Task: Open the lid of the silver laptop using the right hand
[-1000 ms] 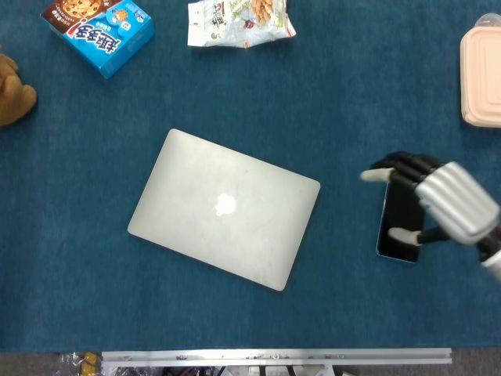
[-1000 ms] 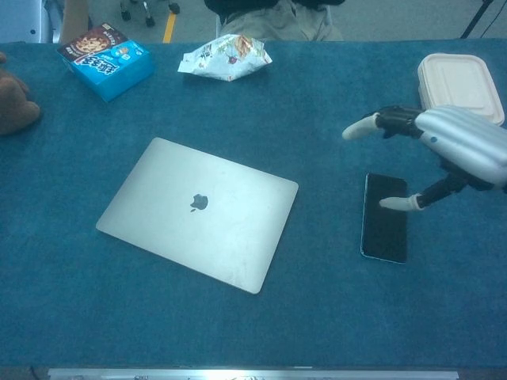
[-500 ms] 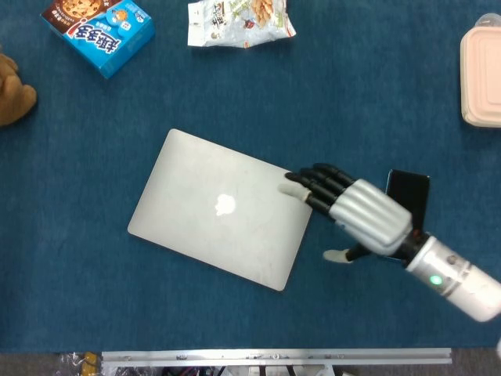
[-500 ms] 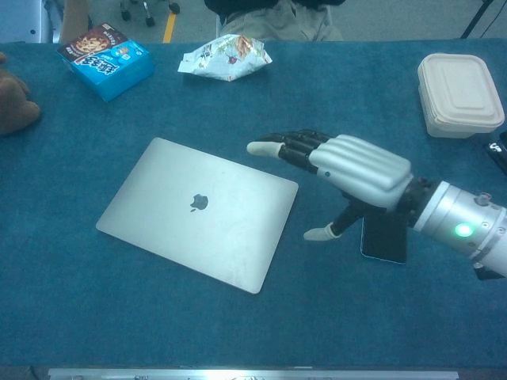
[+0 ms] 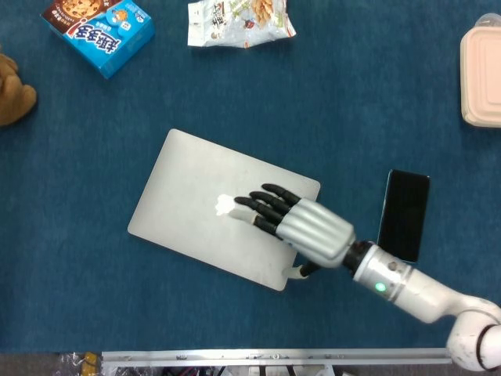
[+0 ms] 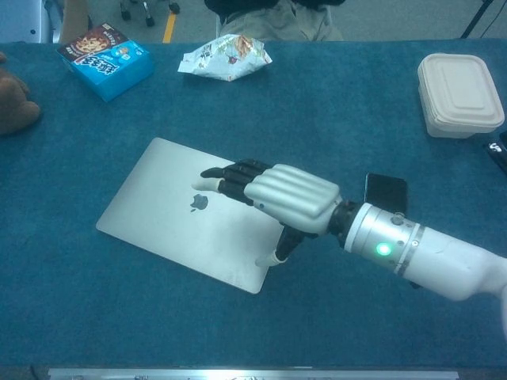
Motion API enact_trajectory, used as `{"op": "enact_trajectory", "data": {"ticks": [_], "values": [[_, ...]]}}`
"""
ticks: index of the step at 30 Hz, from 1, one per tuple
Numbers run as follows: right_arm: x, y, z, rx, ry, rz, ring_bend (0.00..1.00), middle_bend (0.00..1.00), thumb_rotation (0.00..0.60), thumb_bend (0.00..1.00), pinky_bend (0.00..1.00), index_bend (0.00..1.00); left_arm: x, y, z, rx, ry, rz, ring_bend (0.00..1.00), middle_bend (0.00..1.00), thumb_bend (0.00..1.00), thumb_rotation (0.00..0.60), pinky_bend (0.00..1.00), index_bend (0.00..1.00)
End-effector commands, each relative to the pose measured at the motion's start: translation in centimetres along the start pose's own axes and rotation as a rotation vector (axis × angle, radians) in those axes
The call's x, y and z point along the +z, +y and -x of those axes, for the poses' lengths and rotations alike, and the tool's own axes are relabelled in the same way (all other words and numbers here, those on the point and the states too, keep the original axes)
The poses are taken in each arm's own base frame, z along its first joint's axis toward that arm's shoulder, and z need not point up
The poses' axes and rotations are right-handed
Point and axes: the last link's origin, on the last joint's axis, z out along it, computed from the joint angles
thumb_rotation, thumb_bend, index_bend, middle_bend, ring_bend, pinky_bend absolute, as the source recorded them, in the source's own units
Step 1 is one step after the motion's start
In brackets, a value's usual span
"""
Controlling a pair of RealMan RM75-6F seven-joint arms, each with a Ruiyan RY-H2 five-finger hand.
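A blue table point(image 5: 376, 94) carries a silver laptop point(image 5: 196, 196) near its middle, turned at an angle to the table's edges, with the lid flat and closed, so the opening proper is judged not yet begun. The right hand point(image 5: 301, 225) is stretched out over the lid's right part, palm down, its fingers point(image 5: 266, 205) extended side by side with small gaps toward the logo and holding nothing, while the thumb point(image 6: 273, 255) hangs beside the laptop's near right corner; whether it touches the edge cannot be told, nor whether the fingers rest on the lid or hover over it. What remains, as a judgement: catch the lid edge and raise it. The left hand is not in view. A pale lunch box point(image 6: 459, 93) stands at the far right with its lid on, contents hidden; a blue biscuit box point(image 5: 100, 30) lies closed at the far left, and a snack bag point(image 5: 239, 19) lies crumpled at the far edge, whether it holds anything not discernible. A black phone point(image 5: 405, 213) lies just right of the laptop, near the wrist
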Motion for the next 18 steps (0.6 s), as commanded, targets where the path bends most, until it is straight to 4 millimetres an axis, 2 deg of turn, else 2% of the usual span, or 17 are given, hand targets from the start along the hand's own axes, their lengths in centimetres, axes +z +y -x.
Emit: {"op": "enact_trajectory", "data": {"ticks": [1, 10, 18], "values": [[0.9, -0.5, 0.9, -0.020, -0.033, -0.013, 0.00, 0.00, 0.600, 0.02, 0.04, 0.00, -0.1, -0.1, 0.0, -0.001, 0.000, -0.002, 0.23, 0.28, 0.34, 0.600, 0.19, 0.29], [2.6, -2.3, 2.9, -0.072, -0.051, -0.037, 0.00, 0.00, 0.600, 0.02, 0.03, 0.00, -0.1, -0.3, 0.1, -0.002, -0.005, 0.000, 0.23, 0.28, 0.34, 0.600, 0.19, 0.29], [3.2, -3.2, 4.3, -0.169, -0.034, -0.057, 0.00, 0.00, 0.600, 0.02, 0.01, 0.00, -0.1, -0.5, 0.5, -0.007, -0.012, -0.001, 0.23, 0.28, 0.34, 0.600, 0.19, 0.29]]}}
